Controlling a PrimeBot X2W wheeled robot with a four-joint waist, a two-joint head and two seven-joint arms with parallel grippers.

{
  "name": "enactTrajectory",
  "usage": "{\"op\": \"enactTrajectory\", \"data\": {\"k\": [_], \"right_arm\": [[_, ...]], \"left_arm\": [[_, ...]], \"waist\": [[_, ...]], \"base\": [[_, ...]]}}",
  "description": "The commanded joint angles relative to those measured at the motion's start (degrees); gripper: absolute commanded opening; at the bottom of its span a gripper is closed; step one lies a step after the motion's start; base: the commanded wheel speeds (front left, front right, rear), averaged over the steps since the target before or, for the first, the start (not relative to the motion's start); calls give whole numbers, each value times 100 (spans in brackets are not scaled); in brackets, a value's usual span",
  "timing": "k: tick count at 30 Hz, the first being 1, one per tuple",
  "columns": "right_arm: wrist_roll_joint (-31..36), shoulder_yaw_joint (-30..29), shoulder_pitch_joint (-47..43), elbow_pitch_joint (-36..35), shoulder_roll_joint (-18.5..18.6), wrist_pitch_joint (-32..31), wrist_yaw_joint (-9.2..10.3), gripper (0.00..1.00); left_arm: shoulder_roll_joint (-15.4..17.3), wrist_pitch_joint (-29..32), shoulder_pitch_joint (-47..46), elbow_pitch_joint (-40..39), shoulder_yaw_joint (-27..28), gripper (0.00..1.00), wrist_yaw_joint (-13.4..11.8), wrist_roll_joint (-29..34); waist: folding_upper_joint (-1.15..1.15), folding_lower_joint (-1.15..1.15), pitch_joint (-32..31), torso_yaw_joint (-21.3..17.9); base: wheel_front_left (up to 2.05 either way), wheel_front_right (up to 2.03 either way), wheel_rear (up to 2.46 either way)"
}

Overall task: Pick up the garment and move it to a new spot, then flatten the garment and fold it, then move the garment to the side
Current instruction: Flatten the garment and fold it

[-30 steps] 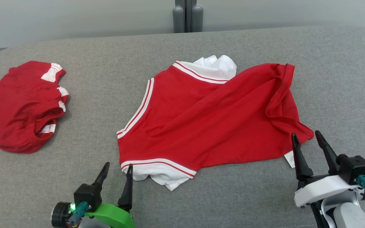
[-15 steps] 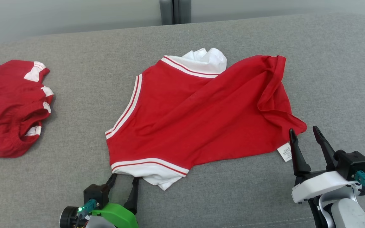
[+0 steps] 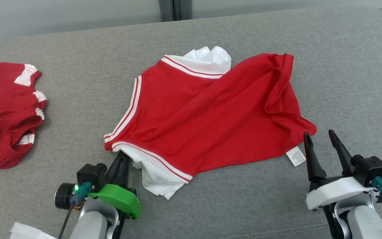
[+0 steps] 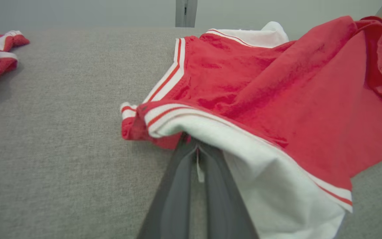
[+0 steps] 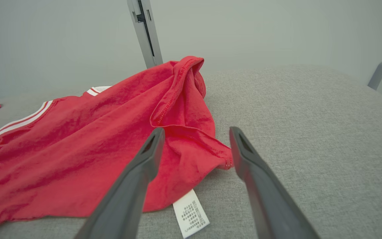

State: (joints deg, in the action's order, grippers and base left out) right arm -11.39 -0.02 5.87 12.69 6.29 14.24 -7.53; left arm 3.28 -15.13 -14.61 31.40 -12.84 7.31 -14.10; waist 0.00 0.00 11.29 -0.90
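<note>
The garment (image 3: 211, 116) hides tips of the left tool (image 3: 122, 158).

I see a grey fabric surface (image 3: 343, 66) carrying a red-and-white garment (image 3: 211, 116) at its middle and a second red garment (image 3: 2, 113) far left.

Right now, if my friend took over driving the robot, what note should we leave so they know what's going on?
Left gripper: shut on the garment's near white-trimmed corner.
Right gripper: open, holding nothing, beside the garment's right corner near the care label.
Garment: rumpled in the middle of the grey fabric surface; a second red garment lies far left.
Done: one corner gripped.
Left: probably grip with the right, lift and move it, flatten, fold, put it aside.
</note>
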Motion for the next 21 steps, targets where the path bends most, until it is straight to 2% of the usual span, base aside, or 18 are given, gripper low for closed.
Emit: {"op": "enactTrajectory", "data": {"k": [1, 7, 17, 18, 19, 21], "right_arm": [[-26, -13, 44, 12, 27, 30, 9, 100], [-44, -21, 139, 53, 39, 39, 8, 100], [-45, -69, 127, 173, -9, 67, 8, 100], [-38, -88, 104, 174, -14, 65, 8, 100], [-29, -105, 85, 167, -18, 67, 8, 100], [-16, -116, 60, 155, -26, 76, 8, 100]], "left_arm": [[84, -1, -131, -153, 58, 0, 23, 63], [213, 0, -395, -571, 115, 0, 25, 235], [157, -1, -695, -448, 16, 0, 23, 155], [148, -1, -659, -493, 51, 71, 23, 190], [140, -1, -600, -545, 96, 100, 19, 219], [138, -1, -498, -668, 187, 100, 9, 254]], "waist": [[0, 0, 5, -5], [0, 0, 30, -86], [0, 0, -6, -223], [0, 0, -29, -211], [0, 0, -56, -196], [0, 0, -129, -153]], "base": [[0, 0, 0], [0, 0, 0], [0, 0, 0], [0, 0, 0], [0, 0, 0], [0, 0, 0]]}}
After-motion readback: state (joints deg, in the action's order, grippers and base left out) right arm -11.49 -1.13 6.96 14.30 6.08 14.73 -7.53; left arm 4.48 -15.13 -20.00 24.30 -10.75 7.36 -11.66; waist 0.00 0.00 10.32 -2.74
